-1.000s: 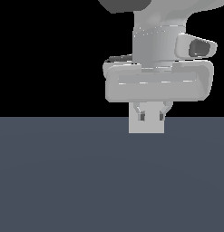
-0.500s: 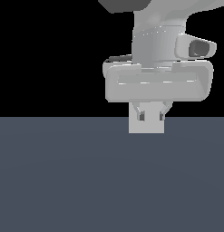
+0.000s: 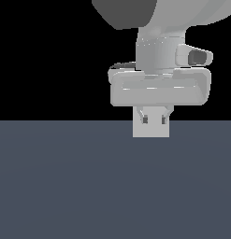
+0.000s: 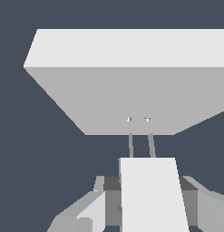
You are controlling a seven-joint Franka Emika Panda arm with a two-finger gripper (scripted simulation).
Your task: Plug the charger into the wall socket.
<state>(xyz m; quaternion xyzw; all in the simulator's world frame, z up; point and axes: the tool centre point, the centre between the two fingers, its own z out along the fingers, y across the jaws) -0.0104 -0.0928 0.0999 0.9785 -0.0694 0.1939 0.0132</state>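
- Gripper (image 4: 147, 199) is clamped on the charger (image 4: 152, 192).
- Charger's prongs (image 4: 140, 145) point toward the socket (image 4: 131, 90) at 12 o'clock, just short of its holes.

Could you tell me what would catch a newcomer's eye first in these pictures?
In the wrist view, the big light-grey wall socket spans much of the upper half of the frame, two tiny dots at its centre. The off-white charger, held in the gripper, points two thin prongs toward those dots. In the exterior view, the pale arm stands out against black, above a dark floor.
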